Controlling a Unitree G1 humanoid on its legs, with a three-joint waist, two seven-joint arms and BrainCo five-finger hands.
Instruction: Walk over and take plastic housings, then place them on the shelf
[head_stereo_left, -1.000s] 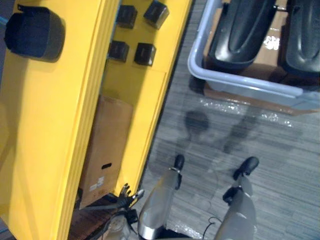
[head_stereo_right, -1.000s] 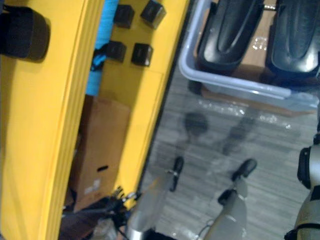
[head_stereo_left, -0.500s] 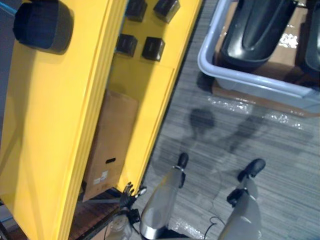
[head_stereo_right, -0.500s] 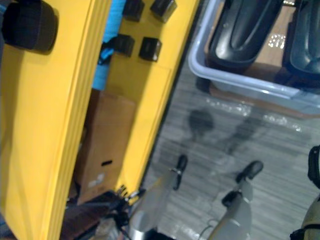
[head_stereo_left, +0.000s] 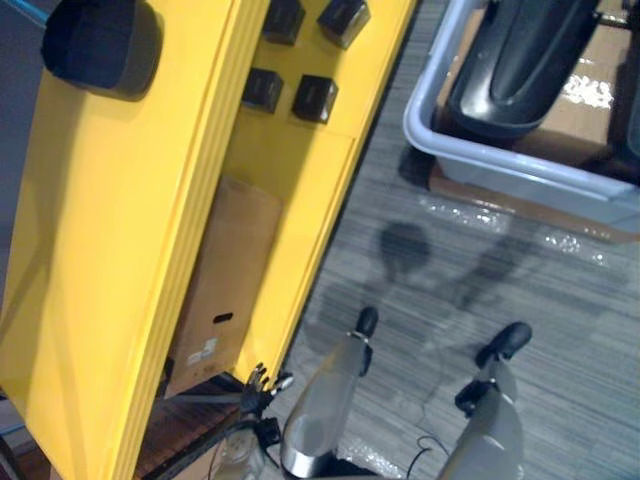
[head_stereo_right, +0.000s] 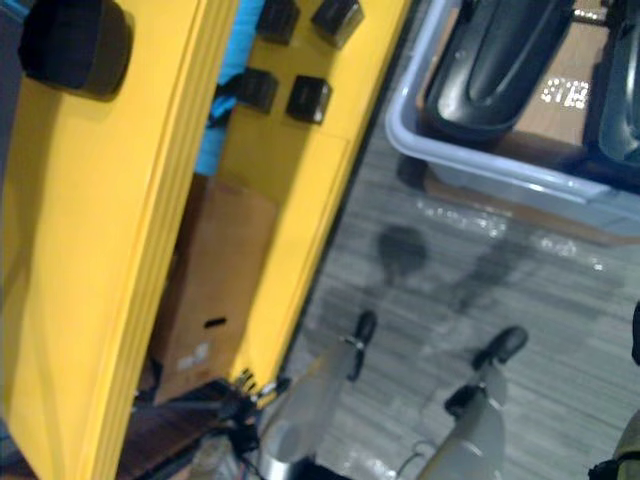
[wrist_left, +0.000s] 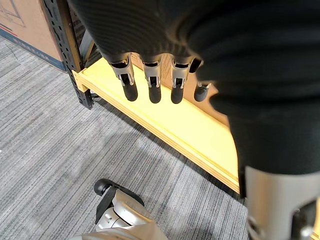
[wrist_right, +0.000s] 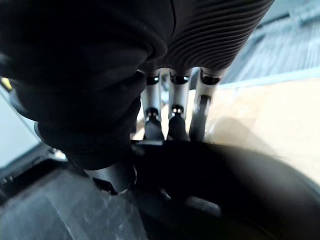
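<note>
Fingers of the left hand hang straight, apart and empty beside the yellow shelf. The right hand lies against a black plastic housing; whether it clamps it, I cannot tell. A loose hold could drop it mid-walk. More housings sit in the grey bin.

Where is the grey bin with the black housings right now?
Upper right of the left eye view: the grey bin stands just right of the yellow shelf.
</note>
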